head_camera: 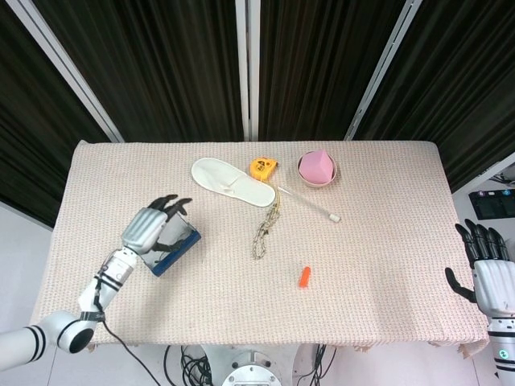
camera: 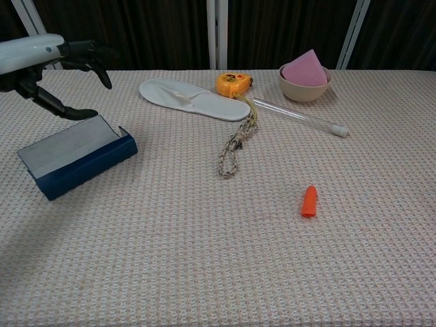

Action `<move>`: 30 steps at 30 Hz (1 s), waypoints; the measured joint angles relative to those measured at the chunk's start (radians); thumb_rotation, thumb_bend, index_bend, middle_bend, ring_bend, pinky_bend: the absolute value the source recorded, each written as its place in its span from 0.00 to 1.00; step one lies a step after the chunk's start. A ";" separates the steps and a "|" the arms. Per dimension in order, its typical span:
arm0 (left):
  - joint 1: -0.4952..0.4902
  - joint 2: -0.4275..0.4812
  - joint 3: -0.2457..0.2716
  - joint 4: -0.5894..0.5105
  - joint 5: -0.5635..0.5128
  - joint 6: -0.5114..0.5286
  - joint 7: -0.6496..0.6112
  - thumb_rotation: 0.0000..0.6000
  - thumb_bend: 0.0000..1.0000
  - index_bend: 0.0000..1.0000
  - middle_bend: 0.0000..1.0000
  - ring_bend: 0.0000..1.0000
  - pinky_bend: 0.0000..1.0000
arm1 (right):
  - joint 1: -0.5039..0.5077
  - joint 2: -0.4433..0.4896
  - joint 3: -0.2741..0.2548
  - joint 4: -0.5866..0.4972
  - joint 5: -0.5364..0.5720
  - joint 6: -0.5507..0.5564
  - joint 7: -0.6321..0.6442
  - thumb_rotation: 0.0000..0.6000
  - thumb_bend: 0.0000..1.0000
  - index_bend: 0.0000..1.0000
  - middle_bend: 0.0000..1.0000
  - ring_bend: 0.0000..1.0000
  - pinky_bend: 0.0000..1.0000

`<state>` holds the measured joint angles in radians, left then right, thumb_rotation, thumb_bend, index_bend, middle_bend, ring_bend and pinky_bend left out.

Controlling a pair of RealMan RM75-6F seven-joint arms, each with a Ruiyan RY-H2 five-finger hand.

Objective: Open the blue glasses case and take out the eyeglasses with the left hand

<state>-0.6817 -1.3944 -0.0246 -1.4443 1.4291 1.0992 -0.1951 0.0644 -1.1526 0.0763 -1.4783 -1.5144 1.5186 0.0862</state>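
Observation:
The blue glasses case (camera: 88,163) lies at the table's left with its lid standing open, showing a grey lining (camera: 65,144). Thin eyeglasses lie in the case; the front wall hides the inside in the chest view. My left hand (camera: 42,60) hovers above the case with fingers spread and curved, holding nothing. From the head view the left hand (head_camera: 153,227) covers part of the case (head_camera: 180,248). My right hand (head_camera: 486,272) hangs off the table's right edge, fingers apart and empty.
A white slipper (camera: 194,99), a yellow tape measure (camera: 234,84) and a knotted rope (camera: 238,143) lie mid-table. A glass tube (camera: 300,117) and a bowl with a pink cone (camera: 305,78) sit at the back right. An orange piece (camera: 309,201) lies nearer the front.

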 measured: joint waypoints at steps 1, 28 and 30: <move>-0.005 0.015 0.025 -0.003 0.070 -0.011 -0.015 1.00 0.24 0.10 0.30 0.05 0.16 | 0.000 0.000 0.000 0.000 0.000 0.000 0.000 1.00 0.31 0.00 0.00 0.00 0.00; -0.062 -0.010 0.072 0.033 0.130 -0.207 0.201 1.00 0.37 0.36 0.00 0.00 0.02 | 0.000 -0.005 0.003 0.014 0.009 -0.005 0.019 1.00 0.31 0.00 0.00 0.00 0.00; -0.065 -0.021 0.060 0.048 0.101 -0.224 0.220 1.00 0.37 0.36 0.00 0.00 0.02 | 0.001 -0.004 0.002 0.013 0.008 -0.007 0.018 1.00 0.31 0.00 0.00 0.00 0.00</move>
<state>-0.7468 -1.4157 0.0350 -1.3960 1.5306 0.8752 0.0245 0.0650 -1.1571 0.0786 -1.4654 -1.5062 1.5114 0.1041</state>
